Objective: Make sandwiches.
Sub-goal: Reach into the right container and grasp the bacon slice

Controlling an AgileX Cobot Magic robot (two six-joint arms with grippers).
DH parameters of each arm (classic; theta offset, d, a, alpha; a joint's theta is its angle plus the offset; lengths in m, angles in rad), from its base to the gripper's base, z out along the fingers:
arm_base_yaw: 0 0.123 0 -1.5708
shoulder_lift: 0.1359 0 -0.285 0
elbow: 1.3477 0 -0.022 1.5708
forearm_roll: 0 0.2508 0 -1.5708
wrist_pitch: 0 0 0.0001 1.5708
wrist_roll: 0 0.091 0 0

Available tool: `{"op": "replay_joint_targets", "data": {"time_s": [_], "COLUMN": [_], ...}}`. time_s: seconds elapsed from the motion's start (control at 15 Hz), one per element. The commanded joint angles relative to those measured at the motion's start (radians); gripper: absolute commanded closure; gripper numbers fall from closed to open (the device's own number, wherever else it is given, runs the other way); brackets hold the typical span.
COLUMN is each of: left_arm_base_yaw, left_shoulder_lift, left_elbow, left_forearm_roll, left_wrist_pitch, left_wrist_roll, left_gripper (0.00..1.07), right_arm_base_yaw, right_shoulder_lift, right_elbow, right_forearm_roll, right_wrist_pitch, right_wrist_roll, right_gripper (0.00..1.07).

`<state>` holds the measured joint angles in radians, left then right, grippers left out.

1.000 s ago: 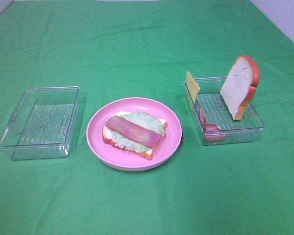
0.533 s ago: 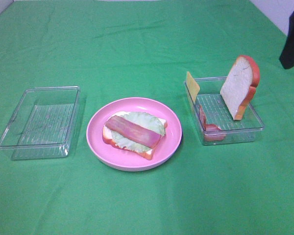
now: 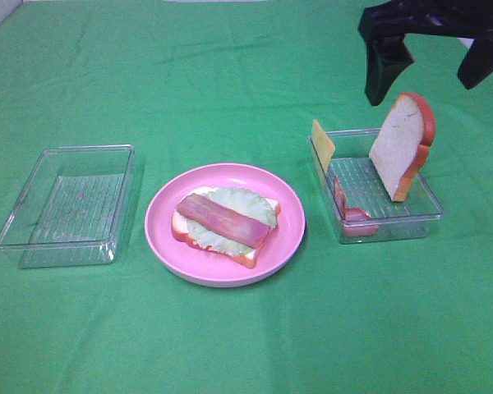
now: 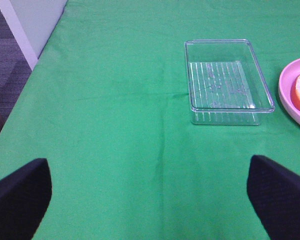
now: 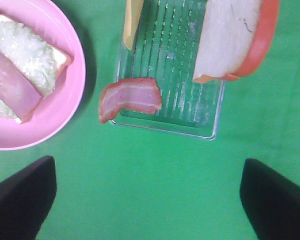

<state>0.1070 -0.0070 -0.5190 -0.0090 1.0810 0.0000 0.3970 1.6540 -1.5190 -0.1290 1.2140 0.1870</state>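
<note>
An open-faced sandwich (image 3: 226, 220) lies on the pink plate (image 3: 286, 238): a bread slice, a lettuce leaf and one bacon strip (image 3: 223, 219) on top. The right clear tray (image 3: 431, 215) holds an upright bread slice (image 3: 403, 144), a yellow cheese square (image 3: 322, 144) leaning on its far-left wall, and a bacon strip (image 5: 131, 96) at its near-left corner. My right gripper (image 3: 424, 82) hangs open and empty above the far side of this tray. Its fingers (image 5: 273, 197) frame bare cloth in the right wrist view. My left gripper (image 4: 147, 165) is open and empty over the cloth.
A second clear tray (image 3: 68, 205) with nothing in it sits left of the plate, also in the left wrist view (image 4: 227, 82). Green cloth covers the table. The table's left edge and the floor (image 4: 10, 65) show in the left wrist view.
My right gripper has come in from the upper right and moved left to hang over the right tray. The food and the trays have not moved.
</note>
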Motion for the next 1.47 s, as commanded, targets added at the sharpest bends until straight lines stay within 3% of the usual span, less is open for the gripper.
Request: {"op": "replay_joint_targets", "data": {"time_s": [0.07,1.0,1.47], "left_arm_base_yaw": [0.002,0.002,0.002], "left_shoulder_lift": [-0.013,-0.013,-0.013], "left_elbow": [0.002,0.002,0.002], "left_forearm_roll": [-0.007,-0.007,-0.007], "left_wrist_pitch": [-0.004,-0.004,-0.004], "left_wrist_roll": [-0.007,-0.007,-0.007], "left_gripper": [0.06,0.06,0.06], "right_arm_base_yaw": [0.023,0.023,0.023], "right_shoulder_lift": [0.100,0.346,0.388], "right_elbow": [-0.047,-0.045,-0.045], "right_forearm_roll": [0.007,0.105,0.104], "right_wrist_pitch": [0.046,-0.089,-0.111], "right_wrist_roll": [0.052,0.055,0.078], "right_gripper": [0.13,0.13,0.13]}}
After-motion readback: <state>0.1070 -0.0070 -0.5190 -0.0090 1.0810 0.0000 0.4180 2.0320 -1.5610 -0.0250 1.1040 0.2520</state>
